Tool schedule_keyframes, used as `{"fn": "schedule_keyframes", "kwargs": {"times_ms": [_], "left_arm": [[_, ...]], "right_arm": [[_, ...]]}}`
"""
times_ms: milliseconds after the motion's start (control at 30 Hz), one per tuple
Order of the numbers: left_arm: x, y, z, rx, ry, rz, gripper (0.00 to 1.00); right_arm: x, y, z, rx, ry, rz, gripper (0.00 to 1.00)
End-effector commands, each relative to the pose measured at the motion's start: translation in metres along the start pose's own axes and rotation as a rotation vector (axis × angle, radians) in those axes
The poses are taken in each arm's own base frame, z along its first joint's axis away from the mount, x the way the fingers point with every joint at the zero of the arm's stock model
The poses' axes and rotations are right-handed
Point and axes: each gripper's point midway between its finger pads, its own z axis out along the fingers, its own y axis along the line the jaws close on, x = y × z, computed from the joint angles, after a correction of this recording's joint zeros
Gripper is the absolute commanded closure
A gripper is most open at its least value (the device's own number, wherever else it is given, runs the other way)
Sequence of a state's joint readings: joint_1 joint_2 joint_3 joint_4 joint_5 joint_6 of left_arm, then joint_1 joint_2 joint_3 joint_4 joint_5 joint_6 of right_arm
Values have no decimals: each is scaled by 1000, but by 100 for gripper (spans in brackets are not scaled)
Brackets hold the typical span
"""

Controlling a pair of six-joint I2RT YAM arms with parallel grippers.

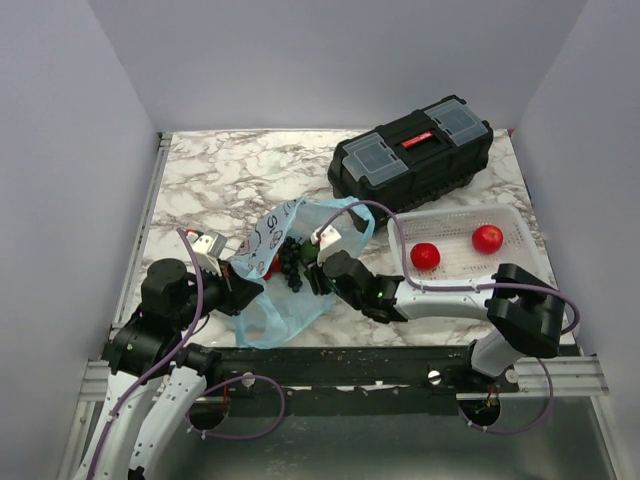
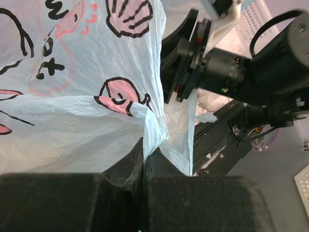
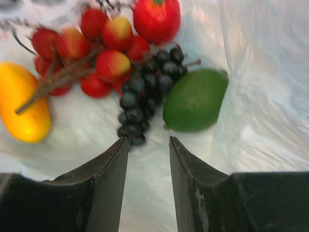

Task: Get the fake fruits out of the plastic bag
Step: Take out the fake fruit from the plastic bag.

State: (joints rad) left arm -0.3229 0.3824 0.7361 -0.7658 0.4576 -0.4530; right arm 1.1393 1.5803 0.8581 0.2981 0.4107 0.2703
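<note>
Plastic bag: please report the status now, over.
Left gripper shut on plastic bag. Right gripper open, just short of grapes inside it. Two red fruits in basket. Nothing in the way.

In the middle of my overhead frame the plastic bag (image 1: 262, 312) lies crumpled on the marble table (image 1: 220, 170), with dark grapes (image 1: 291, 262) and a red fruit (image 1: 273, 266) showing at its open mouth. My left gripper (image 1: 238, 275) sits against the bag's left edge, and my right gripper (image 1: 314, 272) points in from the right, just beside the grapes. Right of centre a white basket (image 1: 465, 220) holds two red round fruits (image 1: 425, 256), well apart, and a black toolbox (image 1: 410, 152) stands behind it at upper right.
</note>
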Motion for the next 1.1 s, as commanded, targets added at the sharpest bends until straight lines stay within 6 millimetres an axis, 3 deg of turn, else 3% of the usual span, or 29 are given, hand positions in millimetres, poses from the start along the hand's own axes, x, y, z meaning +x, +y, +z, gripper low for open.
{"fn": "schedule_keyframes", "kwargs": {"times_ms": [0,233,433,600,733,1067], "left_arm": [[3,2,1,-2,4,8,100],[3,2,2,-2,9,7,100],[2,3,2,-5,7,7,100],[2,3,3,-8,6,4,100],[2,4,2,-12,2,3,100],[2,5,2,-17,-1,-1,100]], "right_arm": [[23,-7,-7,40,2,7,58],[45,-21,-20,91,28,6,58],[14,-15,-14,108,-38,23,51],[-17,-28,-2,251,-139,95,45],[-19,-26,15,302,-153,122,45],[-15,-28,38,371,-170,73,33]]}}
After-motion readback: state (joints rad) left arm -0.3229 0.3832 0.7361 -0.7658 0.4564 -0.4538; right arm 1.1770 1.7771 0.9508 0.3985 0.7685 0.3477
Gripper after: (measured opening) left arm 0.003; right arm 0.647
